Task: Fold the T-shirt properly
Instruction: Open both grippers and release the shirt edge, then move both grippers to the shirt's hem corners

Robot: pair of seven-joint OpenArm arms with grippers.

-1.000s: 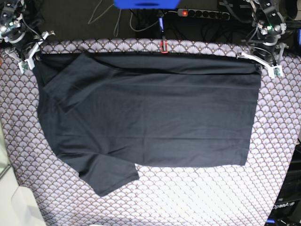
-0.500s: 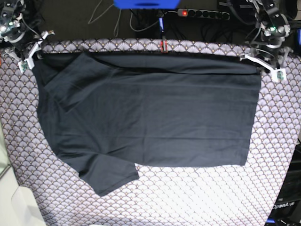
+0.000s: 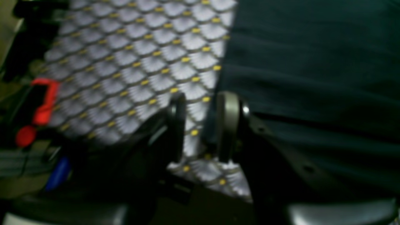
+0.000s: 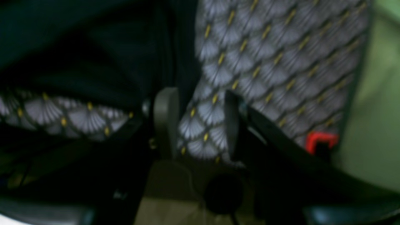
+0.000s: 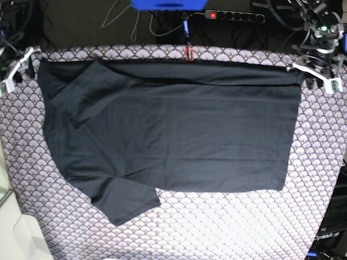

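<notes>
Black T-shirt (image 5: 173,135) lying flat; my left gripper (image 3: 201,125) and right gripper (image 4: 197,125) are gaping empty beside its far corners, should be regripping evenly.

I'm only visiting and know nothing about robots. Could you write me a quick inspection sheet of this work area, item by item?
Surface: scallop-patterned cloth covers the table.
Job's things: T-shirt lies flat, folded along its far edge, one sleeve sticking out at the near corner.
Clutter: nothing seen on the cloth; red clip at its far edge.
Grippers: left gripper open, empty, beside the shirt's edge; right gripper open, empty, over the cloth.
Cables: power strip and loose wires behind the table.
Surroundings: dark floor, blue object at the back.
</notes>
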